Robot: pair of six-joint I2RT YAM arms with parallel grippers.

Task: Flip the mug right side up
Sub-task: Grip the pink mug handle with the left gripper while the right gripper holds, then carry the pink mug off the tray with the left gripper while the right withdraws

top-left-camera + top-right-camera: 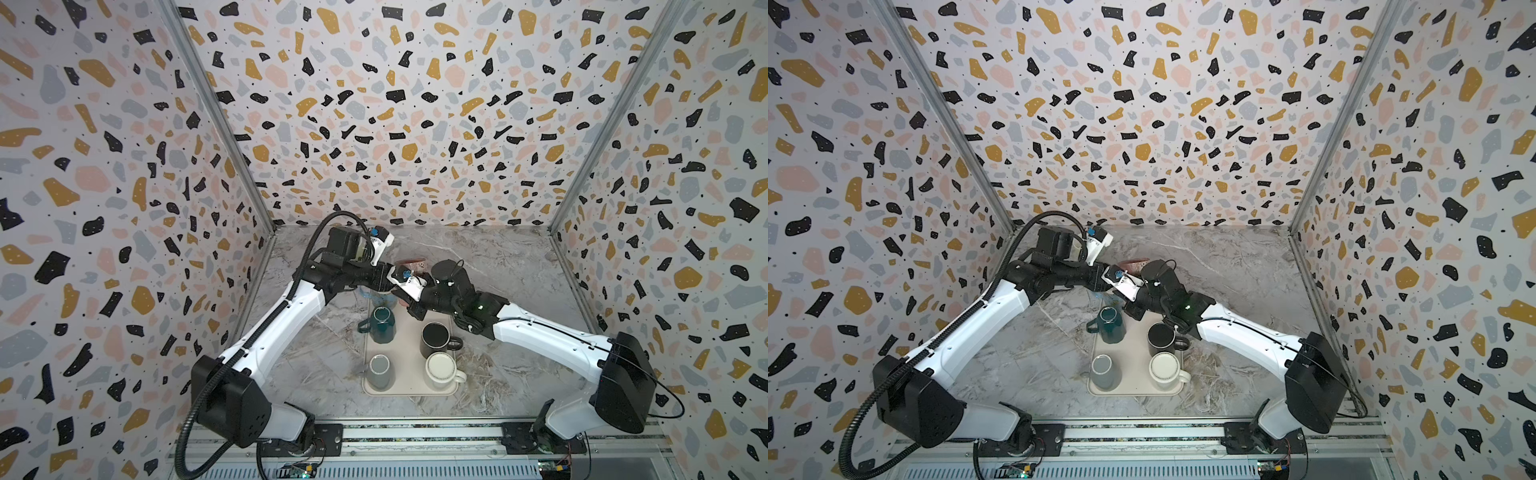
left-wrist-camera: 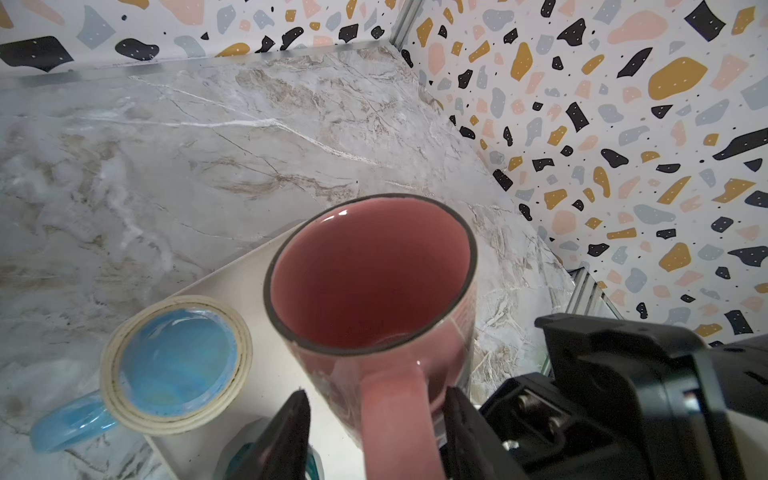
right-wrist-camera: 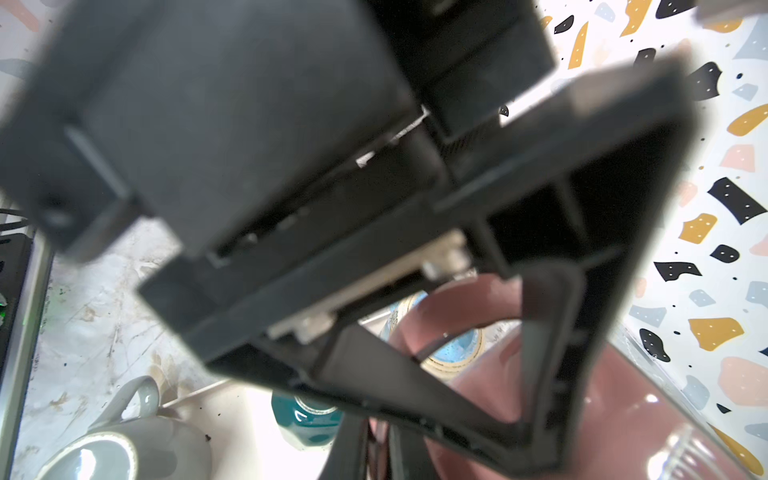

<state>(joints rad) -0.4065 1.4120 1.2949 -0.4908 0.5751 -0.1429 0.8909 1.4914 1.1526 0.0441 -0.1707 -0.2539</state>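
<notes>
pink mug (image 2: 370, 282), mouth up, clamped in right tool (image 3: 374, 453); left tool (image 2: 377, 392) apart astride handle (image 2: 395, 436).

top views look down from above; wrist views closely share the mug (image 2: 370, 282).

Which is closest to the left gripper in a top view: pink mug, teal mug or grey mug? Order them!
1. pink mug: its handle sits inside the left gripper.
2. teal mug: left side, mid tray.
3. grey mug: left side, tray's front.
</notes>
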